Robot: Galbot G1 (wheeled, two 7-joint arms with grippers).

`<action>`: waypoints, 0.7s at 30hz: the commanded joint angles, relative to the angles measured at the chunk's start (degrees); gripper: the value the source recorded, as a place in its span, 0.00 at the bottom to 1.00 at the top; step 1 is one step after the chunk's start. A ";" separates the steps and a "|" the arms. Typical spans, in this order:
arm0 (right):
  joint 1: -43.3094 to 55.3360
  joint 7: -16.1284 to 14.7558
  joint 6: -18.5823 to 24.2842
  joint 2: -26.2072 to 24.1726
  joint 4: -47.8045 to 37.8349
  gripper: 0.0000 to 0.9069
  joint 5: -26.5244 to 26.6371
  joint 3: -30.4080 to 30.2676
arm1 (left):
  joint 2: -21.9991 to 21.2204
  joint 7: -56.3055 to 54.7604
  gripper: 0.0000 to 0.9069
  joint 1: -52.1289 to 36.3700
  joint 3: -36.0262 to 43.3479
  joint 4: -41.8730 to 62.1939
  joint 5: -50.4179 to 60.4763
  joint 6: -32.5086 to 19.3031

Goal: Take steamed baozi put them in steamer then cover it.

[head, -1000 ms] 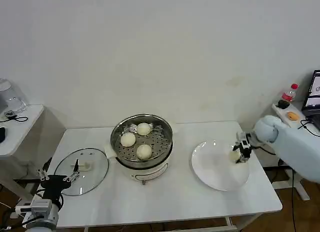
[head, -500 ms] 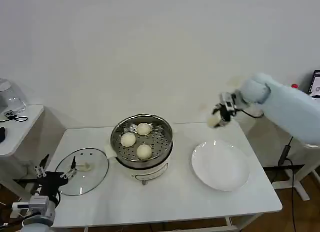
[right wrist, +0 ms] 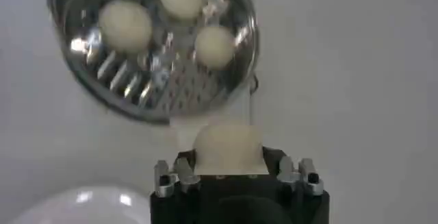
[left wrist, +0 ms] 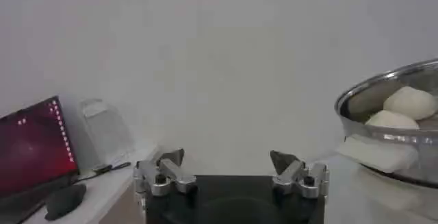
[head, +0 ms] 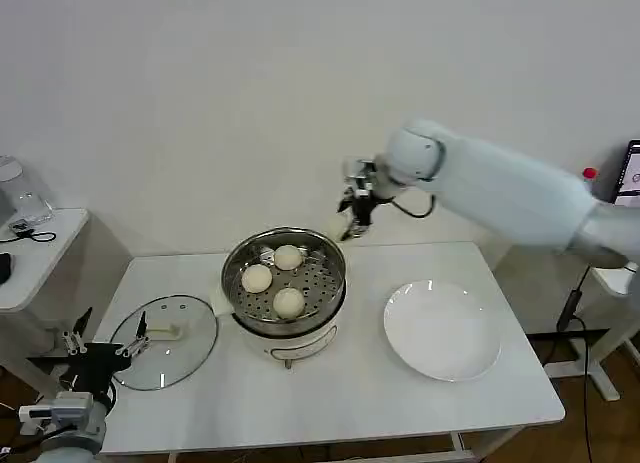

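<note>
The right hand (head: 352, 221) is closed on a steamed baozi (right wrist: 228, 147), a smooth, pale cream dome pinched between its two fingers, and it hangs in the air just beyond the far right rim of the steamer (head: 285, 283), above the surface (head: 330, 403). In the right wrist view the bun sits snug between the finger mounts, with the basket spread out above it in the frame. The steamer is a round, shiny stainless-steel basket with a perforated bottom, seated on a white pot base; three more buns (head: 287, 257) lie inside it (two toward the back, one toward the front), each apart from the others. The cover (head: 164, 341), a round clear glass lid with a metal rim, lies flat on the surface to the left of the steamer, its small whitish bar handle facing up. A round white plate (head: 442, 333) lies bare to the right of the steamer. The left hand (head: 101, 346) waits raised at the near left corner, beside the cover, its fingers spread wide and holding nothing.
</note>
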 commanded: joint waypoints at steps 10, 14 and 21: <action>-8.29 3.47 -5.54 9.87 -6.60 0.74 1.55 -2.00 | -0.11 0.02 1.00 0.26 -0.65 -0.41 -0.20 -0.10; -8.90 3.17 -5.40 9.16 -6.59 0.74 0.76 -2.00 | 0.01 0.03 1.00 0.06 -0.80 -0.30 -0.38 -0.08; -9.55 2.47 -4.29 8.84 -7.81 0.74 -1.85 -2.06 | 0.10 0.11 1.00 0.08 -0.90 -0.07 -0.52 -0.17</action>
